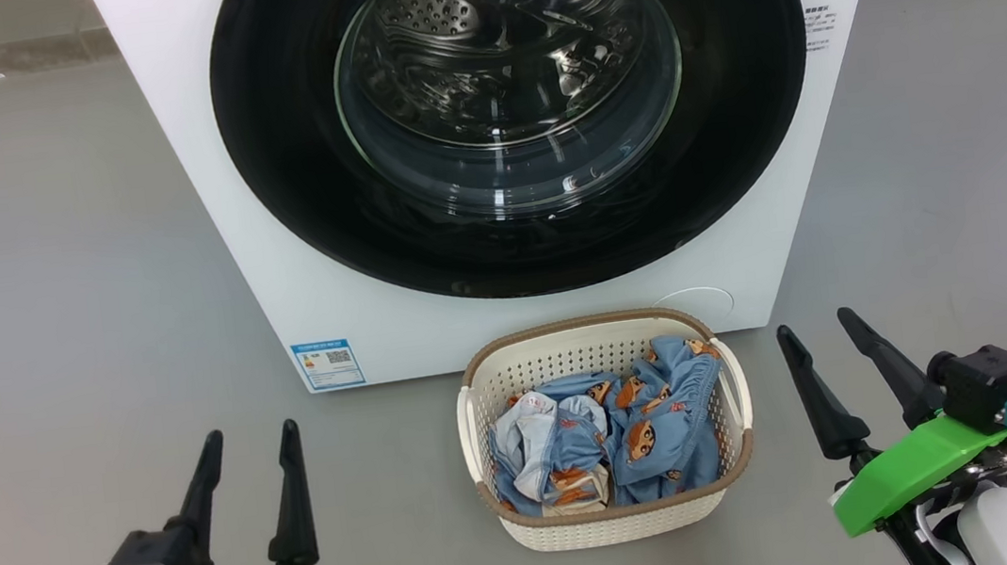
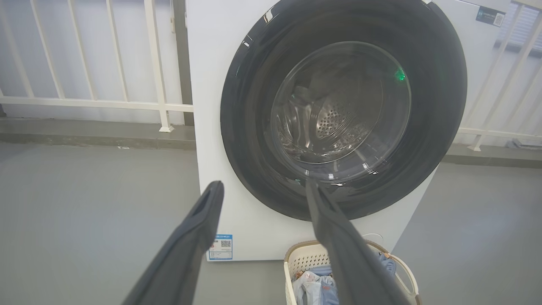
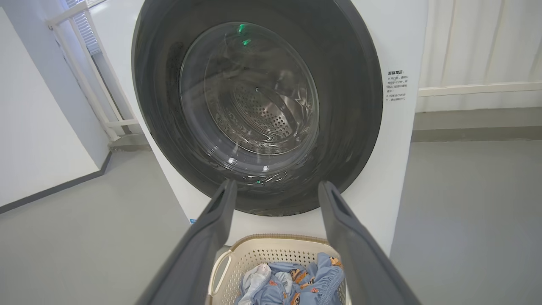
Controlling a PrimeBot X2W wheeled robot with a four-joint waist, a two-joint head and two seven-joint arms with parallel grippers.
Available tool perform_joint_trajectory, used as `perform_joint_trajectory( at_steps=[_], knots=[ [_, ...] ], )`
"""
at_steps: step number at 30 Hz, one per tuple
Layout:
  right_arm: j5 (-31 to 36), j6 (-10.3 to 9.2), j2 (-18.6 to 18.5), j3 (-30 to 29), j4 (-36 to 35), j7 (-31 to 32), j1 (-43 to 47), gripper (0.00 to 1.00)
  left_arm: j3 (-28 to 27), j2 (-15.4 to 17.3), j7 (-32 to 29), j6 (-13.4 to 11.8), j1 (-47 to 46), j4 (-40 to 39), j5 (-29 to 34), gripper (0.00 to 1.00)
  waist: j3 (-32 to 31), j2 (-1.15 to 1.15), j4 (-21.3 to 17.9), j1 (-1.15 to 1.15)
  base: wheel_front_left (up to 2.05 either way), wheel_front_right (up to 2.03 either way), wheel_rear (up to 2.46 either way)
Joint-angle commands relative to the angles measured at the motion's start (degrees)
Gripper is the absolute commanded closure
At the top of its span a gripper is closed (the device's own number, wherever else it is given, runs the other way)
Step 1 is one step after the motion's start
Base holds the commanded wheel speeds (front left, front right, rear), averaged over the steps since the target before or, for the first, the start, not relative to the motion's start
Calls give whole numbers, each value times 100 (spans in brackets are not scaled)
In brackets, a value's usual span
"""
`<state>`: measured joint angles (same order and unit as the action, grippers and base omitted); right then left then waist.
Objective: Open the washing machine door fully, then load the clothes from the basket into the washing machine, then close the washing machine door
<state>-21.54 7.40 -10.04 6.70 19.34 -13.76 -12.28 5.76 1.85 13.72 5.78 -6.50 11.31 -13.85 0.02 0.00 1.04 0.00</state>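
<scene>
Left fingers [image 1: 291, 496]: spread wide, nothing between them, tips aimed at the machine.
Right fingers [image 1: 815, 399]: also spread wide and empty, leaning slightly inward.
Door: the large round glossy black washing machine door with its bulging clear glass window [image 1: 512, 111] is ahead of and above both pairs of fingers. It is shut against the big white front-loading washing machine [image 1: 395, 333].
Basket: the small cream-white perforated plastic basket with a brown woven-look rim [image 1: 616, 521] sits on the floor between your two pairs of fingers. It is just before the machine's foot and below the door's lower edge.
Clothes: light blue printed garments [image 1: 616, 435], heaped inside the basket.
Door facing: it looks square back at you. Being round, it has no long axis, and I can make out no handle or hinge side.
Basket axis: long side runs across, from one pair of fingers toward the other, with a handle at each end.
Risk, door: guess the catch side wrong and your fingers will skid on the gloss.
Risk, swing: the basket sits close under the door, so a low elbow or the opening door may nudge it.
Risk, loading: a loose garment could trail over the drum lip and foul the closing.
</scene>
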Motion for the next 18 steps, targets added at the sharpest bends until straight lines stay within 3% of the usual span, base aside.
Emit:
perform_joint_trajectory(
  at_steps=[1,18],
  knots=[
    [243,9,-71,169,-107,-108,-225,0,-142,103,112,-38,-297,-167,227,0,2,0,-7,0,0,0,0],
    [293,9,-58,137,-58,-124,-213,0,-205,103,128,-91,-199,-253,86,0,-35,0,-21,0,0,0,0]
  ],
)
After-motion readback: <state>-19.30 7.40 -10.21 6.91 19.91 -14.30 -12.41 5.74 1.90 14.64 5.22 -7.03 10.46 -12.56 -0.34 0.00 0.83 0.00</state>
